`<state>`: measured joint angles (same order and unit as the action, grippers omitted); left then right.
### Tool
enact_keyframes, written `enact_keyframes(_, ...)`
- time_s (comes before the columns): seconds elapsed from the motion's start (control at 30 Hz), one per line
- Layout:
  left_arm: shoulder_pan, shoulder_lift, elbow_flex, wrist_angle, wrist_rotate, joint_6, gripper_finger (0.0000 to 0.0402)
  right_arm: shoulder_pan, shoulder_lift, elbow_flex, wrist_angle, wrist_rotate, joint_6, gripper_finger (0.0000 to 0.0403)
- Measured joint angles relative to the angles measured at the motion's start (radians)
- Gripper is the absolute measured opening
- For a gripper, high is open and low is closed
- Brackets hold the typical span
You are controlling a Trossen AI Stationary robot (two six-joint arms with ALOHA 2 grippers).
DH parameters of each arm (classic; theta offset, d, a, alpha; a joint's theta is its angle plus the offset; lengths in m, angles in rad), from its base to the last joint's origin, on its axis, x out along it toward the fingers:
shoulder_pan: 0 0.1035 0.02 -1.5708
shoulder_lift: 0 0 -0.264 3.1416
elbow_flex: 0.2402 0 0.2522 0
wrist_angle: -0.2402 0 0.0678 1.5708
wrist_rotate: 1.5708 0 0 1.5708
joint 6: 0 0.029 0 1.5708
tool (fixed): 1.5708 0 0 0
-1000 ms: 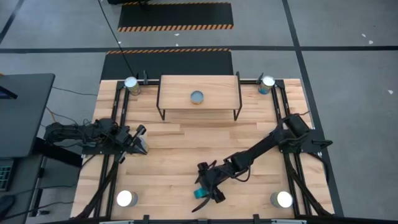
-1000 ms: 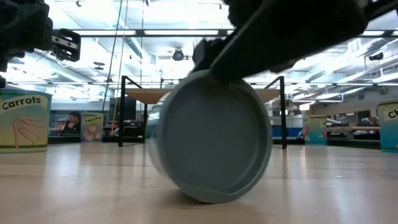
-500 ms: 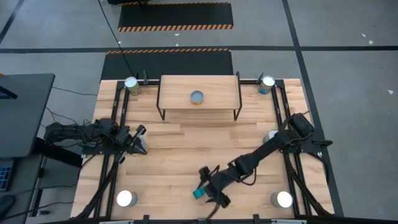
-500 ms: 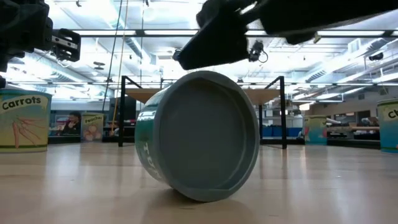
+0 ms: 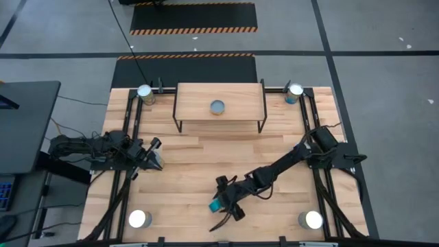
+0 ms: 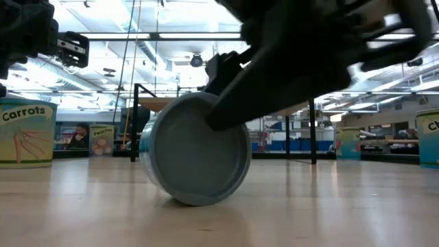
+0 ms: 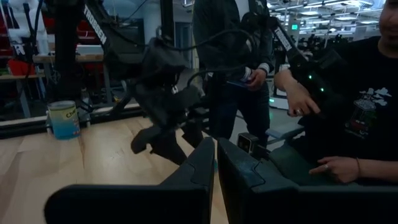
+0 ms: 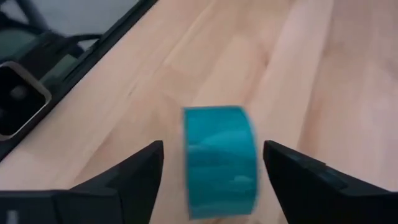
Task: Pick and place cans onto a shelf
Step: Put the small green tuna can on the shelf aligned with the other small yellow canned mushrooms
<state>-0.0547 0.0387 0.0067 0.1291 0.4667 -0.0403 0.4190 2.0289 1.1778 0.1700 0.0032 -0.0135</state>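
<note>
A teal can [image 5: 217,205] lies on its side on the counter [image 5: 199,171] near the front edge, its grey round end facing the low camera [image 6: 195,161]. The right end effector [image 5: 225,200] is down over it, fingers [image 8: 140,171] apart with the can [image 8: 219,158] between them and not clamped. One can [image 5: 217,106] with a dull top stands on the shelf [image 5: 188,96] at the back of the counter. Silver-topped cans stand at the corners: back left [image 5: 145,92], back right [image 5: 295,90], front left [image 5: 139,219], front right [image 5: 313,219]. The left end effector [image 5: 155,152] waits at the left side, fingers [image 7: 196,171] together.
</note>
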Motion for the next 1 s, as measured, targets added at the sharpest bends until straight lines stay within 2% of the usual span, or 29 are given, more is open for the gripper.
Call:
enact_keyframes(0.2, 0.0, 0.0, 0.0, -0.001, -0.002, 0.0, 0.0027, -0.051, 0.0, 0.0, 0.009, -0.018, 0.171, 0.0196)
enact_keyframes(0.33, 0.0, 0.0, 0.0, 0.0, -0.002, 0.0, 0.0027, -0.101, 0.0, 0.0, 0.057, -0.159, 0.367, 0.0148)
enact_keyframes(0.47, 0.0, 0.0, 0.0, 0.0, -0.002, 0.0, 0.0027, -0.163, 0.0, 0.0, 0.066, -0.304, 0.631, 0.0144)
enact_keyframes(0.6, 0.0, 0.0, 0.0, 0.0, -0.002, 0.0, 0.0027, -0.225, 0.0, 0.0, 0.046, -0.368, 0.851, 0.0149)
enact_keyframes(0.77, 0.0, 0.0, 0.0, 0.0, -0.002, 0.0, 0.0027, -0.272, -0.001, 0.0, -0.016, -0.38, 0.981, 0.0157)
enact_keyframes(1.0, 0.0, 0.0, 0.0, 0.0, -0.002, 0.0, 0.0027, -0.303, -0.001, 0.0, -0.097, -0.288, 1.067, 0.0158)
